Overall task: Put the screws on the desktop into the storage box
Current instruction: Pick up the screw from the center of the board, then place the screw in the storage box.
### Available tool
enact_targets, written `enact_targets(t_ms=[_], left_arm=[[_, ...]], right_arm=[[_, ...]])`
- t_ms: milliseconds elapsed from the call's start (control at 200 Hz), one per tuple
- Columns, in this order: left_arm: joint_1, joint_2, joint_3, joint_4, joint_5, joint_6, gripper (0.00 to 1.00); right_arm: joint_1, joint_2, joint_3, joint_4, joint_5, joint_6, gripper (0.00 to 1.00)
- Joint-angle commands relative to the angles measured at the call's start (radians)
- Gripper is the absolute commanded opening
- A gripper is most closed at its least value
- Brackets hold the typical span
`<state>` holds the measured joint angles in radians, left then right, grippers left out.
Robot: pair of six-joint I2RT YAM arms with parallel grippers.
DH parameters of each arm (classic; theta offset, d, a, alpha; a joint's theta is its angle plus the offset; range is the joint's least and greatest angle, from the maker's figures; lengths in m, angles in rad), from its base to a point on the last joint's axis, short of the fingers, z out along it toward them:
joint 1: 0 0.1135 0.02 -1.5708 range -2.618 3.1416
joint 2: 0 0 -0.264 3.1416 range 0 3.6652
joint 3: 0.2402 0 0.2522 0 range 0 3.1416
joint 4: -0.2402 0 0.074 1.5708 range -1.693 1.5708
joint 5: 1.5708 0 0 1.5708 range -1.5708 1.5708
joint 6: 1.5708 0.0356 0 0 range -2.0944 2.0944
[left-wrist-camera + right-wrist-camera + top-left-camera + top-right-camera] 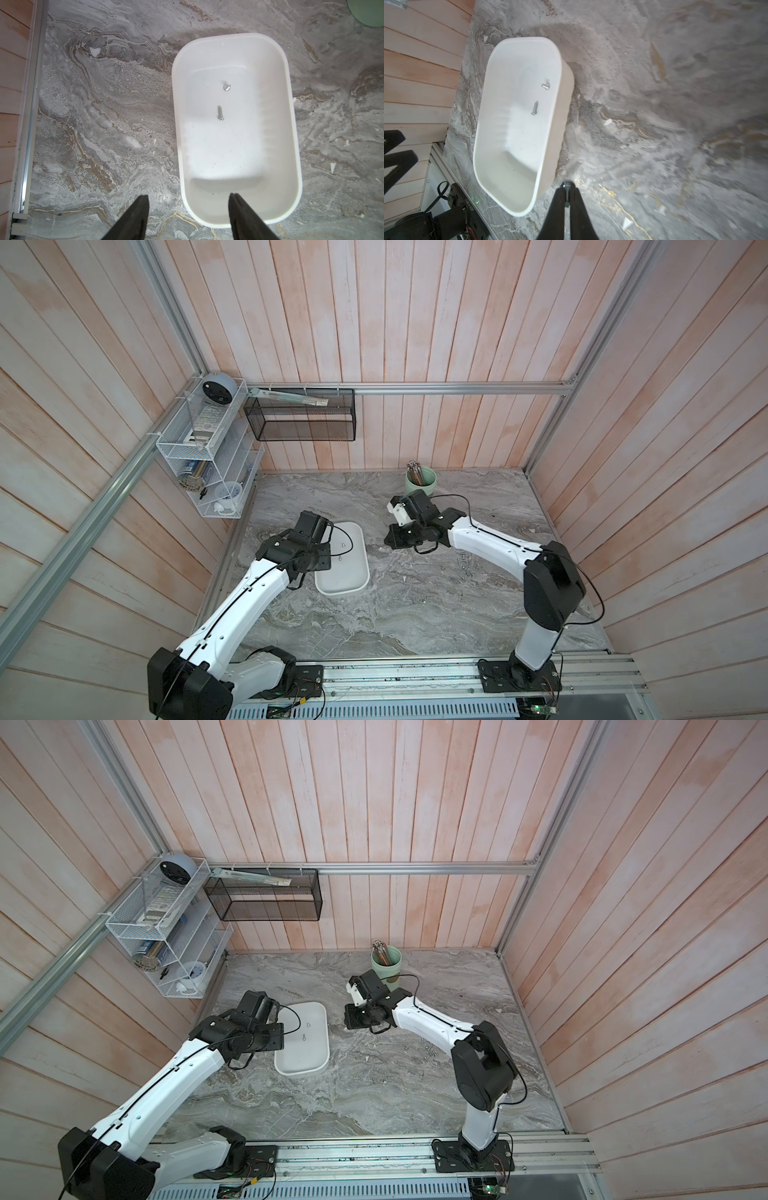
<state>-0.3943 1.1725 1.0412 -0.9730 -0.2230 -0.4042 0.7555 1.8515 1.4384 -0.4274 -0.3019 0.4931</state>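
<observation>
The white storage box (pixel 347 578) (pixel 301 1063) lies on the marble desktop (pixel 415 614), left of centre. Two screws (pixel 227 87) (pixel 220 113) rest on its floor, and the right wrist view shows them too (pixel 545 85) (pixel 534 108). Several more screws (pixel 465 563) (pixel 428 1048) lie in a loose cluster on the desktop under the right forearm. My right gripper (pixel 566 185) is shut on a screw (pixel 566 192), above the desktop just outside the box's rim (pixel 538 166). My left gripper (pixel 188 196) is open and empty, held up in the air, clear of the box's rim.
A pale green cup (pixel 420 485) (pixel 386 967) of brown sticks stands at the back, close behind the right wrist. A black mesh basket (pixel 301 418) and a white wire rack (pixel 199 448) hang on the walls at the back left. Wooden walls enclose the desktop on three sides.
</observation>
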Motion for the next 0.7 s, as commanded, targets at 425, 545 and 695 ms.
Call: enact_targets(t_ms=[425,545,695], left_arm=[[0.008,-0.001,0.003,-0.001,-0.012,-0.001,0.67],[0.008,0.000,0.003,-0.001,-0.009,-0.001,0.67],[0.008,-0.001,0.004,-0.002,-0.007,0.001,0.67]], right_arm=[[0.100,0.316,0.308,-0.112,0.034,-0.003,0.16],[0.102,0.300,0.311,-0.124,0.046,-0.017,0.24],[0.101,0.237,0.295,-0.130,0.084,-0.053,0.29]])
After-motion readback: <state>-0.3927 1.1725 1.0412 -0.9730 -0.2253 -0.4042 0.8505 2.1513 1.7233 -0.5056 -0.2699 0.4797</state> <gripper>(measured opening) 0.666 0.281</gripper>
